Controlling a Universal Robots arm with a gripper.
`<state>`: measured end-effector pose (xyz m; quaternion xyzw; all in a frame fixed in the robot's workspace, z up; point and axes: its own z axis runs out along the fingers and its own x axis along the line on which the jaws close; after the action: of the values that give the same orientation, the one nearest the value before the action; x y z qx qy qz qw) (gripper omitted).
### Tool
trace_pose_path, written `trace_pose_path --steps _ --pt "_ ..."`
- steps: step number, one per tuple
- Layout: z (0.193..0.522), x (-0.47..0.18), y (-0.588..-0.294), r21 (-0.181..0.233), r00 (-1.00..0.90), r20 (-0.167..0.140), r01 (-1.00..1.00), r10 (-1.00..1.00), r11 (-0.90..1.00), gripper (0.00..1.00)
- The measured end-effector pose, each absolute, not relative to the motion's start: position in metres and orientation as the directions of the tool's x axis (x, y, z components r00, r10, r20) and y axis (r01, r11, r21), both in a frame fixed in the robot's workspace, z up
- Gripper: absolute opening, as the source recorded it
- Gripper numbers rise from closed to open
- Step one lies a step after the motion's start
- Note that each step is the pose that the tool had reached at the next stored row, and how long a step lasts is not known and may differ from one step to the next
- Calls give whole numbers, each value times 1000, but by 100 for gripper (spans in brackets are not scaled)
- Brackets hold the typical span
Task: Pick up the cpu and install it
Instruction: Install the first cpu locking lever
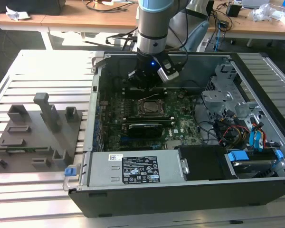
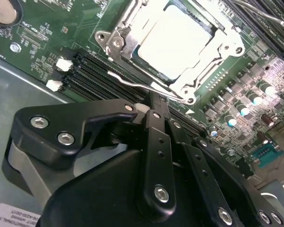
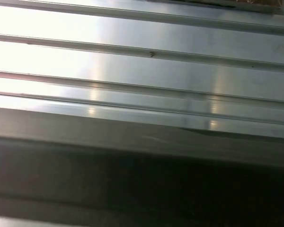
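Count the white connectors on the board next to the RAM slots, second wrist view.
2. One white connector and a second white connector beside it, both at the ends of the black RAM slots, away from the cpu. The gripper body may hide others.

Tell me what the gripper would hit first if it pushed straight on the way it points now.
Probably the thin metal lever beside the socket frame, just ahead of the gripper; the cpu lies beyond. Depth is uncertain.

The exterior view is evenly lit and fairly sharp, with soft shadow inside the computer case. In the second wrist view, glare whitens the cpu. The first wrist view shows bright streaky reflections above a dark, blurred band.
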<state>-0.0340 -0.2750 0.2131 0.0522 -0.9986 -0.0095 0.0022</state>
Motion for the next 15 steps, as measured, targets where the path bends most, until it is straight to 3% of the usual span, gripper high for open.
trace_pose_path --steps 15 --pt "204 -16 -275 19 -995 5 -104 -104 994 11"
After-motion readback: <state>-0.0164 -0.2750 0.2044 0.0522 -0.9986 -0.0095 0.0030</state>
